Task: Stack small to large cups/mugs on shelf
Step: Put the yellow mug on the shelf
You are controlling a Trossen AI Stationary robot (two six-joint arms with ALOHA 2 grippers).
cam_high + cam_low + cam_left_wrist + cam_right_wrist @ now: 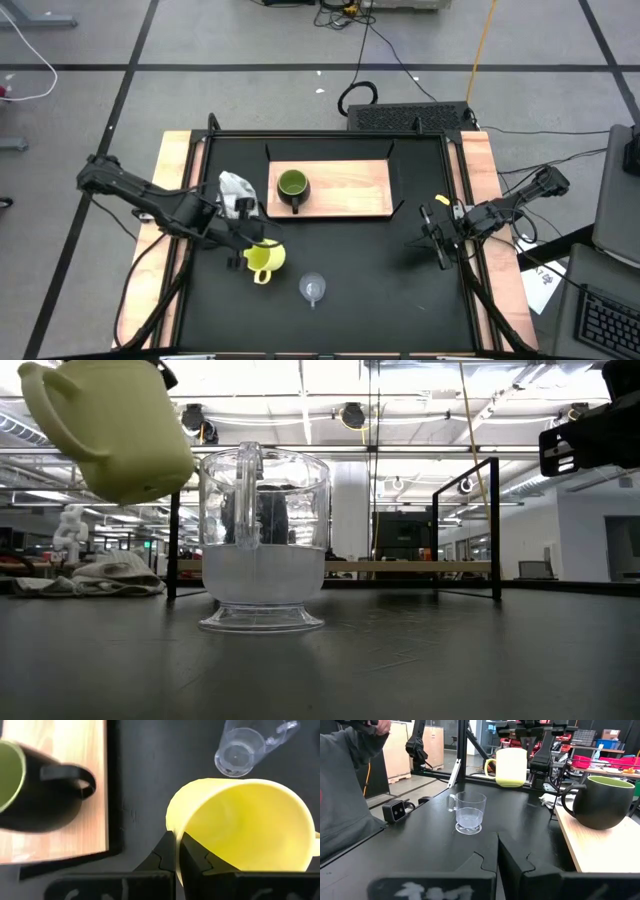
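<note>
The left gripper (249, 243) pinched the yellow mug (264, 258) by its rim, clear of the worktop (380, 280) near the front-left. Risks judged: rim slip, or striking the glass cup (314, 289) close by. The green mug (292, 186) stood on the shelf (350, 190). The right gripper (437, 238), pressed together, waited at the right edge.

olive-green mug (30, 790) cut off by left wrist edge; yellow mug (105, 425) top cropped

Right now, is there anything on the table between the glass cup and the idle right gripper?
No. In the high view, only bare black table lies between the glass cup and the right gripper. The left gripper holds the yellow mug on the cup's other side.
</note>
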